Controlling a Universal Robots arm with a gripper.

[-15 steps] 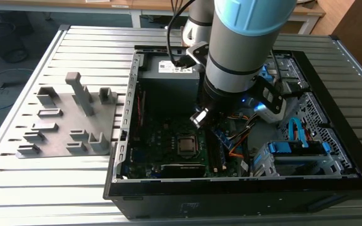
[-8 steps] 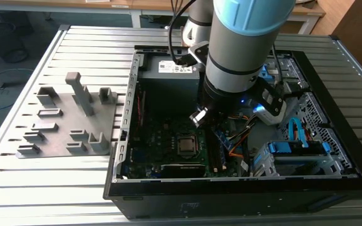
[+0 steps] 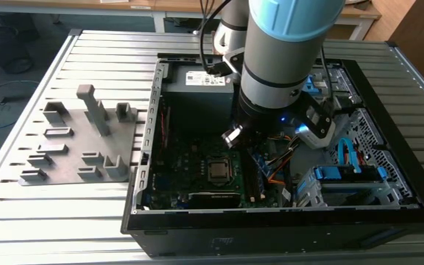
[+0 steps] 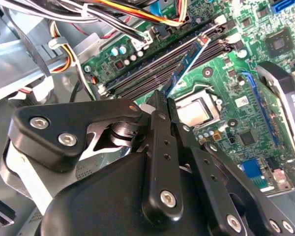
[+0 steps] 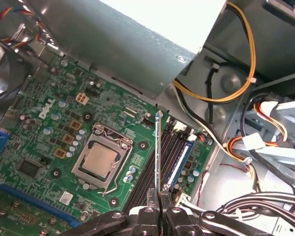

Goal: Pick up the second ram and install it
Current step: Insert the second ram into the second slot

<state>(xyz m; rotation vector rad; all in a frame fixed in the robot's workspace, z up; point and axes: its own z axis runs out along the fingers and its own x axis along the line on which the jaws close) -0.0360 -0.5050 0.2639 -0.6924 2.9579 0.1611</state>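
The second ram (image 5: 158, 152) shows as a thin upright edge in the first wrist view and as a narrow blue board (image 4: 188, 61) in the second wrist view. My gripper (image 5: 160, 199) (image 4: 163, 98) is shut on its near end, with the black fingers pinched together. The stick hangs just above the row of dark memory slots (image 5: 146, 169) (image 4: 147, 73), turned at an angle to them; I cannot tell whether it touches. In the exterior view the gripper (image 3: 250, 142) is down inside the open computer case (image 3: 153, 165), over the green motherboard.
The bare processor (image 5: 101, 160) sits beside the slots. A blue strip (image 5: 181, 158) lies in the outer slot. Cable bundles (image 5: 226, 93) and a metal box (image 3: 197, 83) crowd the far side. A grey fixture (image 3: 79, 138) with posts rests outside the case.
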